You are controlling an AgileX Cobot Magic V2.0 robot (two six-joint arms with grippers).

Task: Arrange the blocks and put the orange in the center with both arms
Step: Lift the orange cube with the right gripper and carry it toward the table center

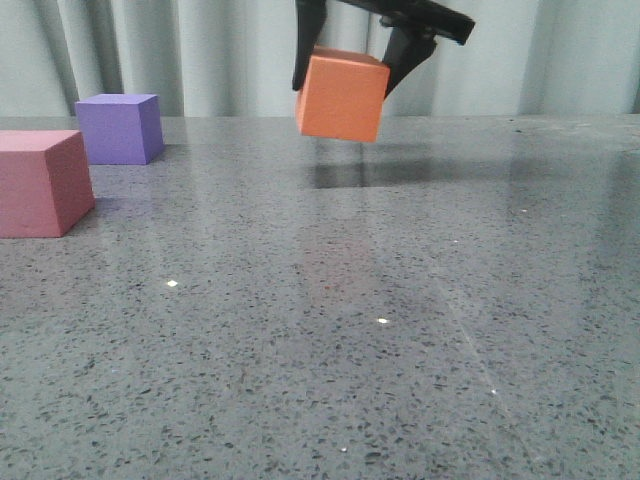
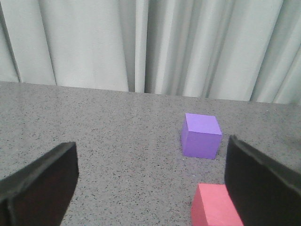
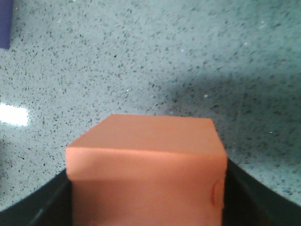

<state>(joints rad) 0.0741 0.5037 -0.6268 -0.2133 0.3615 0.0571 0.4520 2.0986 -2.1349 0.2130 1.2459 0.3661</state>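
My right gripper (image 1: 348,75) is shut on the orange cube (image 1: 342,96) and holds it slightly tilted in the air above the far middle of the table. In the right wrist view the orange cube (image 3: 146,174) fills the space between the two black fingers. The purple cube (image 1: 120,128) sits at the far left. The pinkish-red cube (image 1: 40,182) sits nearer, at the left edge of the front view. My left gripper (image 2: 150,188) is open and empty, above the table. The purple cube (image 2: 201,135) lies ahead of it and the pinkish-red cube (image 2: 214,207) is next to its right finger.
The speckled grey table (image 1: 360,330) stretches forward and to the right. A pale curtain (image 1: 180,50) hangs behind the table's far edge. The orange cube's shadow (image 1: 400,172) lies on the table under it.
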